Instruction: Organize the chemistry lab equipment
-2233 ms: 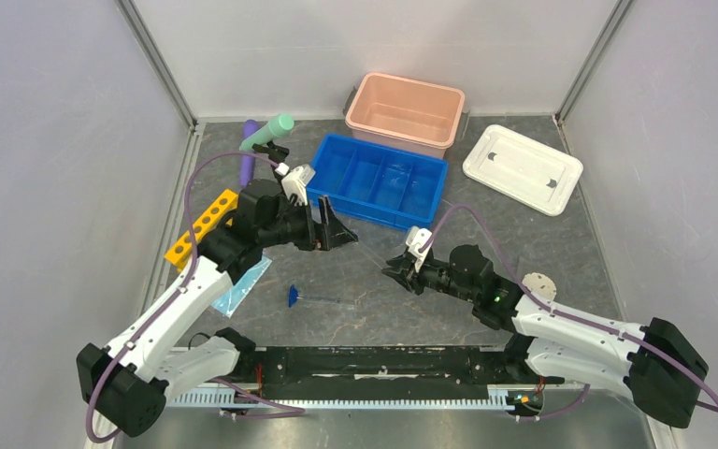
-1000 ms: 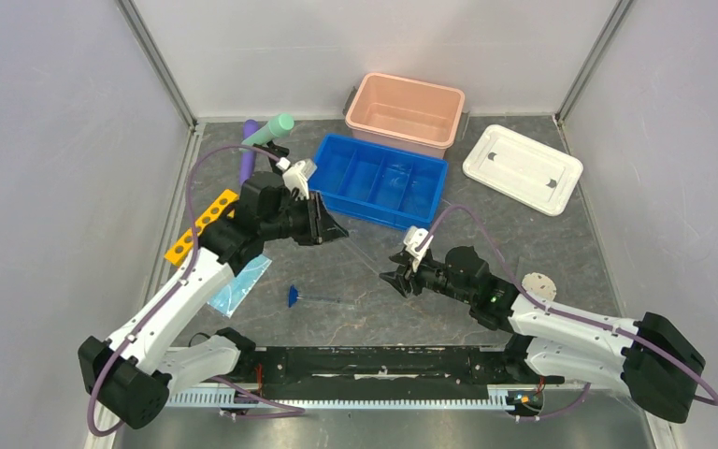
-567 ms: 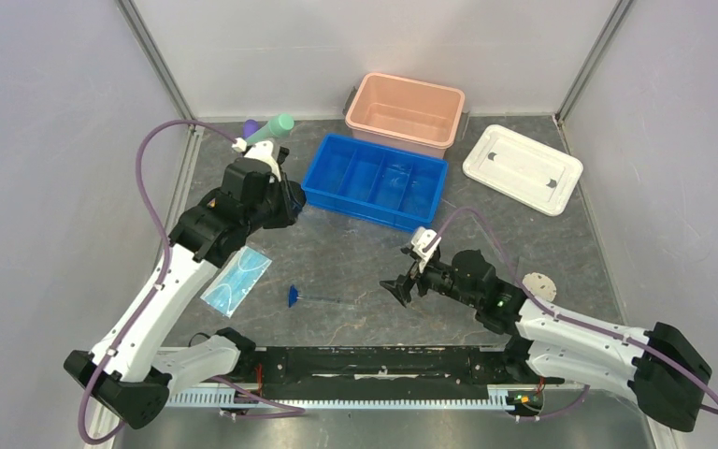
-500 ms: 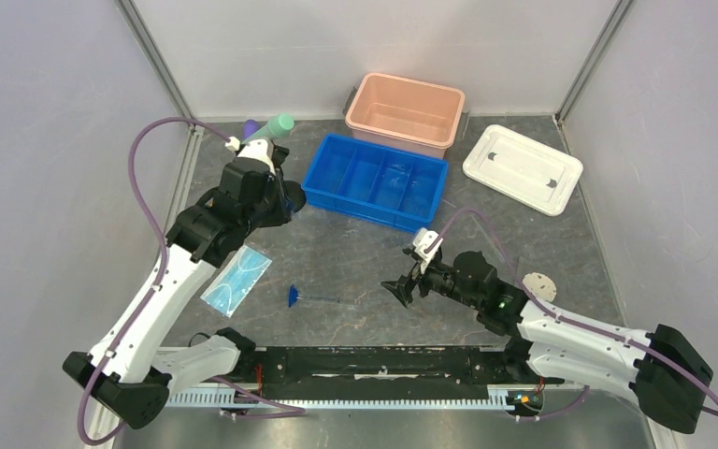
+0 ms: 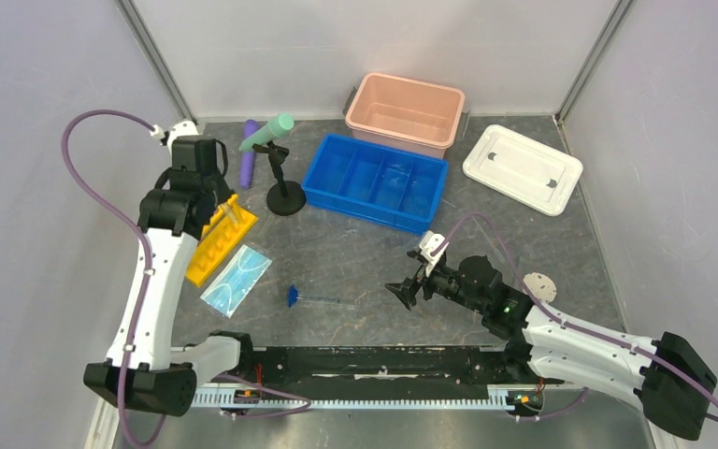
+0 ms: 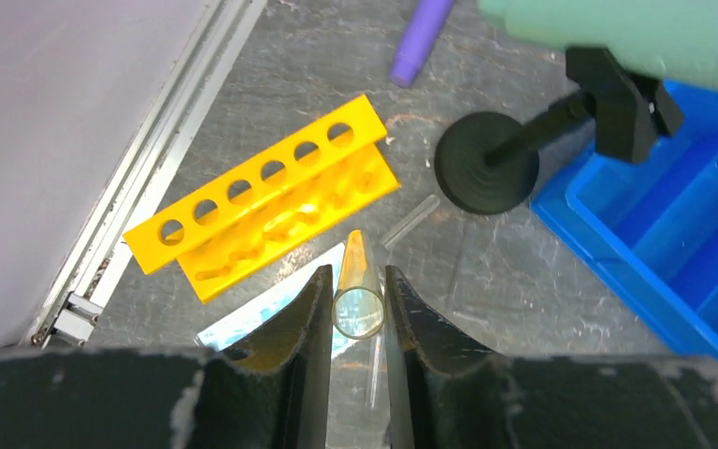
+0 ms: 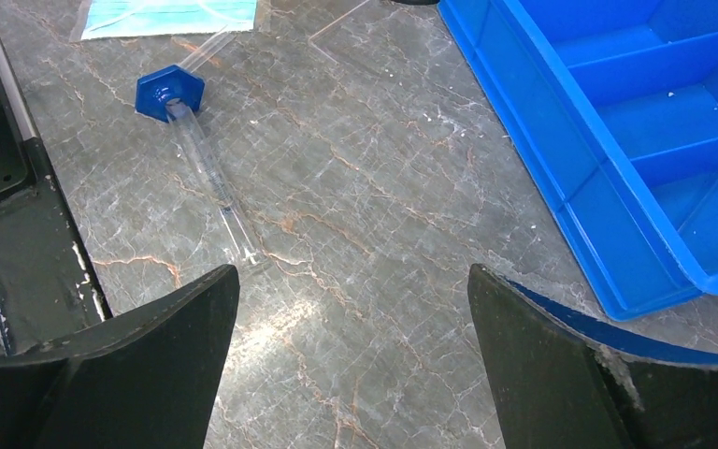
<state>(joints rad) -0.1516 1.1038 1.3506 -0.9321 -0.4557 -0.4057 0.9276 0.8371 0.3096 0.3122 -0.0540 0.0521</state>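
My left gripper (image 6: 357,281) is shut on a clear glass tube (image 6: 359,301), held above the yellow holed rack (image 6: 262,201) and the light-blue mask (image 6: 271,318). From the top, the left gripper (image 5: 215,208) hangs over the rack (image 5: 208,254) at the left. The black clamp stand (image 5: 285,198) holds a mint-green tube (image 5: 268,131), and a purple tube (image 5: 247,161) lies behind it. The small blue funnel-like piece (image 7: 170,94) with its clear stem (image 7: 213,182) lies on the table. My right gripper (image 5: 402,292) is open and empty, to the right of that piece.
The blue divided tray (image 5: 377,180) sits mid-table, with the pink bin (image 5: 405,112) behind it and the white lid (image 5: 522,168) at the right. A short clear rod (image 6: 409,221) lies beside the stand's base (image 6: 481,173). The left wall rail (image 6: 150,159) runs close to the rack.
My left arm has swung left, away from the clamp stand, and now hangs over the yellow rack with the clear tube. My right gripper's jaws have spread wide.
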